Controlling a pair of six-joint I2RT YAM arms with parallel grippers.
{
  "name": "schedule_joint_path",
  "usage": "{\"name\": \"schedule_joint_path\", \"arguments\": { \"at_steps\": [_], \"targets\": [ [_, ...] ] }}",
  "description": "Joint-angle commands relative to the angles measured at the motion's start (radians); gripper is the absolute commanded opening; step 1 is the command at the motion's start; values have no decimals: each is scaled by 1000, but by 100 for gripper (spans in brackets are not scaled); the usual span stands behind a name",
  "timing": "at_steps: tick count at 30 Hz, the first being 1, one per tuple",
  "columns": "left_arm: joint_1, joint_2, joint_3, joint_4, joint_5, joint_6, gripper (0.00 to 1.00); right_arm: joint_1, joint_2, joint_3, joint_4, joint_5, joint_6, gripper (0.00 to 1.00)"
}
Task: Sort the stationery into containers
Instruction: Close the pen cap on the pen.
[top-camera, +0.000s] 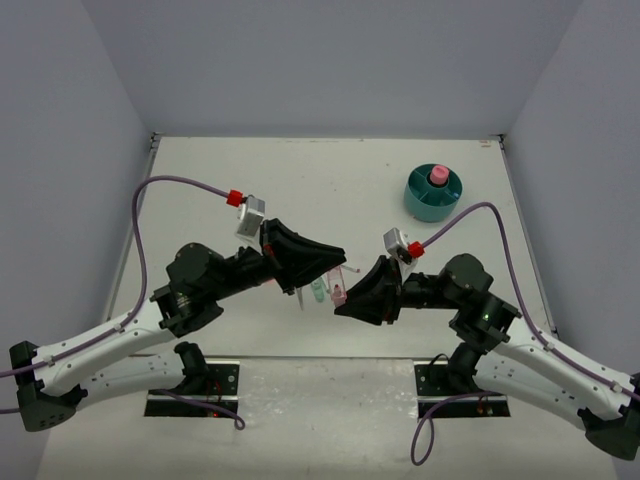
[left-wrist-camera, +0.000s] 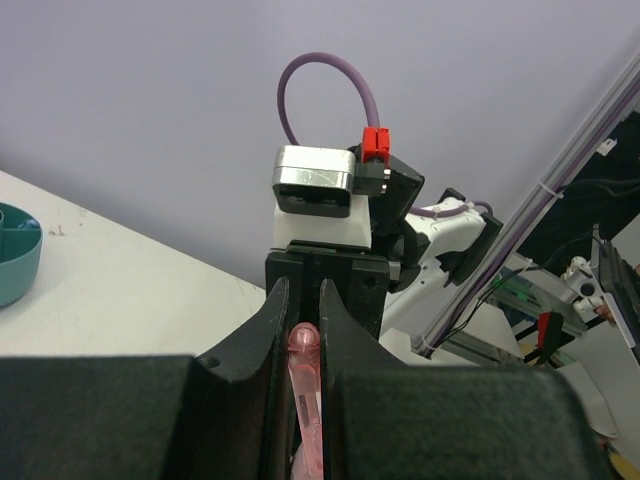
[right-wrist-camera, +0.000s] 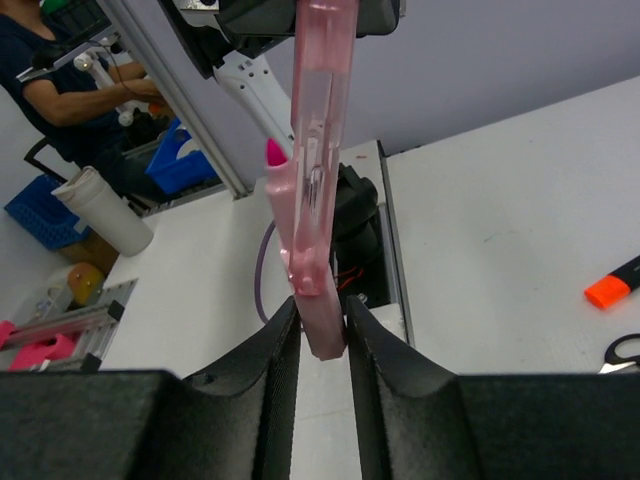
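A pink highlighter (right-wrist-camera: 318, 200) is between both grippers above the near middle of the table; it also shows in the top view (top-camera: 346, 280). My left gripper (left-wrist-camera: 303, 300) is shut on one end of it, and my right gripper (right-wrist-camera: 323, 335) is closing on the other end. In the top view the left gripper (top-camera: 336, 272) and right gripper (top-camera: 342, 297) meet tip to tip. A green highlighter (top-camera: 318, 291) lies just beneath them. The teal organizer (top-camera: 435, 200) stands at the back right with the pink-capped bottle (top-camera: 437, 176) in its centre. An orange highlighter (right-wrist-camera: 612, 285) and black scissors (right-wrist-camera: 625, 350) lie on the table.
The organizer's rim (left-wrist-camera: 15, 255) shows at the left of the left wrist view. White walls close in the table on three sides. Purple cables loop above both wrists. Both arm bases sit at the near edge.
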Motion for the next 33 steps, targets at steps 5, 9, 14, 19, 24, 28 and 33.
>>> {"name": "schedule_joint_path", "arguments": {
  "at_steps": [5,9,14,19,24,28,33],
  "targets": [
    [-3,-2,-12,50,-13,-7,0,0,-2,49,51,-12,9,0],
    [-3,-12,-17,44,-18,31,0,0,-8,47,49,23,61,0],
    [-3,2,-44,77,5,45,0,0,-32,38,94,52,129,0],
    [-3,24,-61,108,41,27,0,1,-35,79,60,80,108,0],
    [-3,46,-89,135,96,15,0,0,-15,177,-10,125,88,0],
    [-3,65,-133,158,117,-7,0,0,-11,281,-61,207,36,0],
    [-3,109,-194,205,175,-37,0,-1,54,434,-135,277,-15,0]
  ]
}}
